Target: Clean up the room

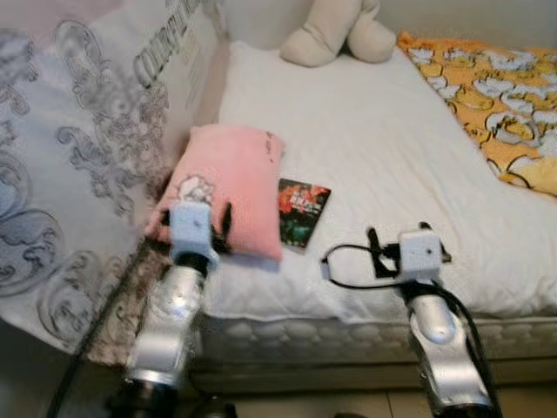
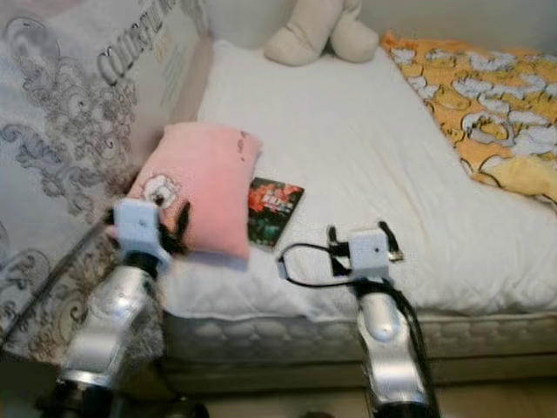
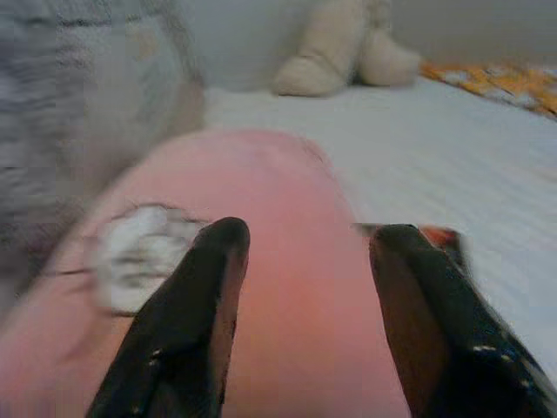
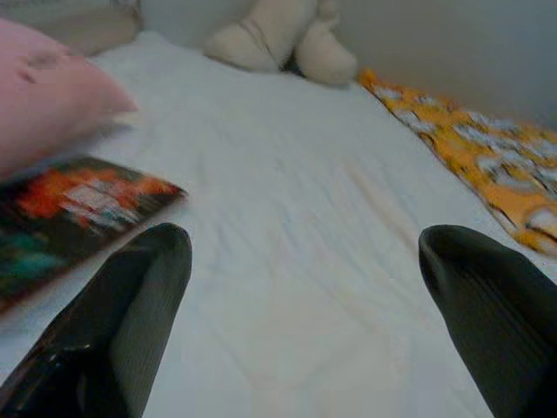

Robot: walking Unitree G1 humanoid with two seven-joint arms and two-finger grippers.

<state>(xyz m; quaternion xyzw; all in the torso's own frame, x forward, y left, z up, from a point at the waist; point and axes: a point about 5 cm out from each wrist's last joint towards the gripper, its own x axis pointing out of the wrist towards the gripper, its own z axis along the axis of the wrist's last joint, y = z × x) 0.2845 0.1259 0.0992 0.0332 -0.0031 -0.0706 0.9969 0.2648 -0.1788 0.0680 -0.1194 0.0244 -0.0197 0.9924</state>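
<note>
Left wrist view had our left gripper (image 3: 300,261) spread open at the pink pillow (image 1: 228,187), lying on the bed (image 1: 365,148) beside the book (image 1: 302,212). We judged a deep, centred bite best. Our right gripper (image 4: 305,287) hovered open over the sheet.

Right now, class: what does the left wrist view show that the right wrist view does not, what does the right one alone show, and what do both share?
Left wrist alone: the left gripper, open at the pink pillow, and the pillow's white cartoon patch. Right wrist alone: the right gripper, open over the white sheet. Shared: pillow, dark booklet, beige plush toy, orange blanket.
</note>
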